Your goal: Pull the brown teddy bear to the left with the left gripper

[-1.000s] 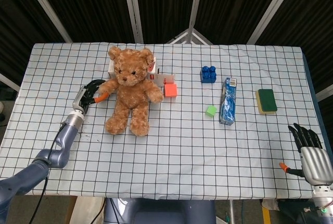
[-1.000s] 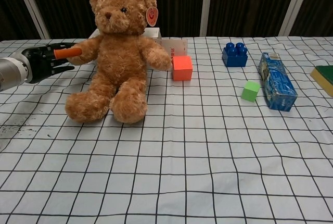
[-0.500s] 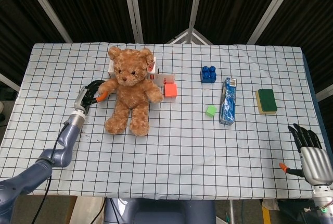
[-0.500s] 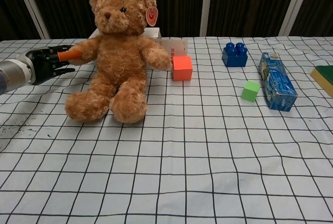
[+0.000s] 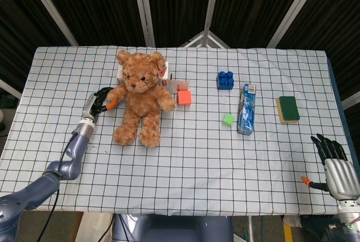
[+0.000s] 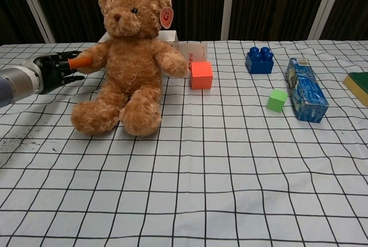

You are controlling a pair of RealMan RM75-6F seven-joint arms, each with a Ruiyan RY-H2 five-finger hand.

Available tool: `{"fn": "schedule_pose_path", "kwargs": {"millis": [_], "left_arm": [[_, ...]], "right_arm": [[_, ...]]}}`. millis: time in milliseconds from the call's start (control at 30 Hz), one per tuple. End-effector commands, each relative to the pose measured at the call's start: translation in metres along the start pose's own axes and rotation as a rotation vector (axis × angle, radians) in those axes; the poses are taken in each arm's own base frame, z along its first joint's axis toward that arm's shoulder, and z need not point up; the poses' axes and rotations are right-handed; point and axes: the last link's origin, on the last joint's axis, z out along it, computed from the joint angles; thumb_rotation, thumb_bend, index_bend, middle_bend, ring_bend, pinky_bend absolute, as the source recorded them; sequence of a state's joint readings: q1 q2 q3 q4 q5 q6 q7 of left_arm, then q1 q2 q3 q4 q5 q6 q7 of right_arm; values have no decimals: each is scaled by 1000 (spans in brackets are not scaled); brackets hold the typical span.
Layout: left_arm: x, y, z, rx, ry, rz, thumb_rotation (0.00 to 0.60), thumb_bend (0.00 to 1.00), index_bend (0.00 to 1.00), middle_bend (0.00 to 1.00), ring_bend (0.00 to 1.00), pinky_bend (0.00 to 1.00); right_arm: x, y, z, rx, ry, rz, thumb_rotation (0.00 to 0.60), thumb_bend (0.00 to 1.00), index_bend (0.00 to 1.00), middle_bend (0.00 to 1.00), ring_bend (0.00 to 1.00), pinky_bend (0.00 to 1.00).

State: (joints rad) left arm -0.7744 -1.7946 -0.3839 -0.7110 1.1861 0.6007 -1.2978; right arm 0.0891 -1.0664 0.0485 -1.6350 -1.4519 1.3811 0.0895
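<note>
Brown teddy bear (image 5: 140, 99) sits upright at the table's far left.
Left hand (image 5: 100, 102) closes its fingers on the bear's arm; right hand (image 5: 334, 163) hangs open off the near right corner.

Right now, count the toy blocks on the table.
3: an orange cube beside the teddy bear, a blue studded brick further back, a small green cube beside the blue packet. The bear may hide more.
</note>
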Motion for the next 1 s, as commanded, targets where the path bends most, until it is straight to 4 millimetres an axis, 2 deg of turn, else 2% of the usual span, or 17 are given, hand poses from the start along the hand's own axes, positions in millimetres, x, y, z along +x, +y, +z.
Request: {"fn": "schedule_pose_path", "kwargs": {"millis": [33, 333, 700, 1000], "left_arm": [[0, 1, 0, -4, 6, -7, 600, 546, 442, 383, 0, 0], [1, 5, 0, -22, 37, -33, 600, 593, 511, 416, 0, 0], [-2, 9, 2, -21, 61, -31, 600, 604, 520, 423, 0, 0], [-11, 31, 3, -77, 64, -15, 600, 590, 519, 414, 0, 0]], "right_arm": [[0, 0, 0, 2, -1, 0, 600, 113, 16, 0, 0, 0], [1, 1, 0, -1, 0, 6, 600, 113, 16, 0, 0, 0], [0, 1, 0, 0, -1, 6, 600, 113, 16, 0, 0, 0], [-1, 0, 1, 1, -9, 3, 600, 113, 16, 0, 0, 0]]}}
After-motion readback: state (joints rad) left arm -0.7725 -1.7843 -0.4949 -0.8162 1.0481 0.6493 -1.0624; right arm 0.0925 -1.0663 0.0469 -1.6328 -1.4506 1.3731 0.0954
